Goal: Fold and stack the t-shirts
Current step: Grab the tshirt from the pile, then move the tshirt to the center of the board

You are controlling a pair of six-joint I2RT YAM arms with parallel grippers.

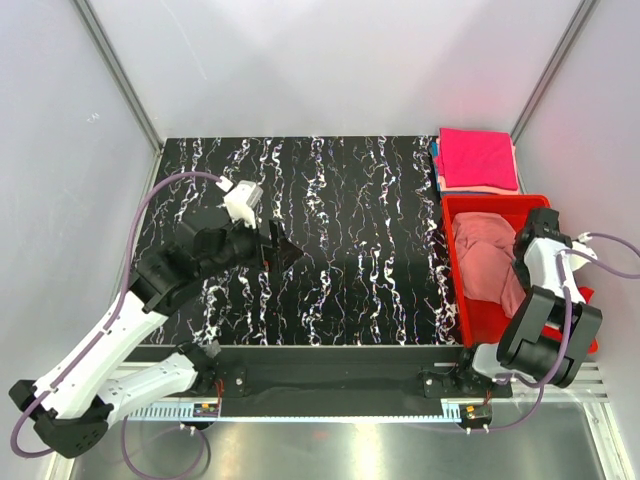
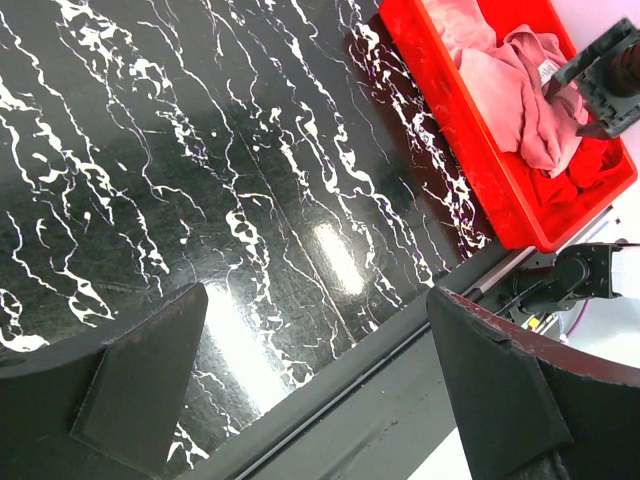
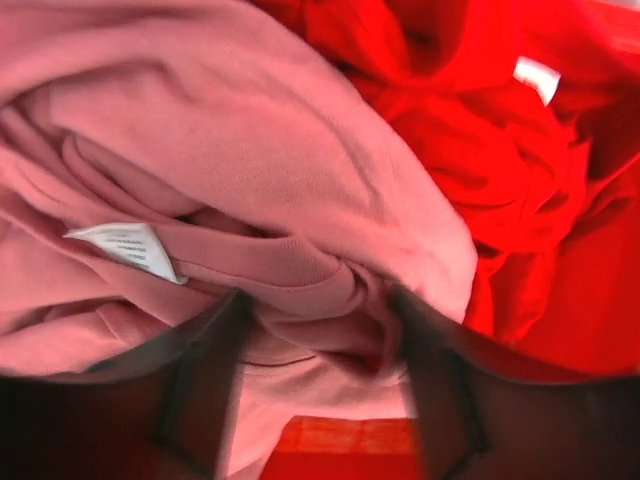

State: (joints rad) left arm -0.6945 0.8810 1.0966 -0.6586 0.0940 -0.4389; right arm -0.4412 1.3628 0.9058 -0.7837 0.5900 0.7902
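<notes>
A salmon-pink t-shirt (image 1: 486,252) lies crumpled in the red plastic bin (image 1: 454,268), with a red t-shirt (image 3: 480,130) bunched beside it. My right gripper (image 3: 318,310) is down in the bin. Its jaws are open, one on each side of a fold at the salmon-pink shirt's collar (image 3: 290,275), next to a white label (image 3: 125,245). A folded magenta-pink t-shirt (image 1: 478,158) tops a stack at the back right corner. My left gripper (image 2: 315,295) is open and empty above the left middle of the table (image 1: 350,230).
The red bin stands at the table's right edge, just in front of the folded stack. The table's near edge and a metal rail (image 1: 330,375) run below my left gripper. White enclosure walls (image 1: 320,70) surround the table.
</notes>
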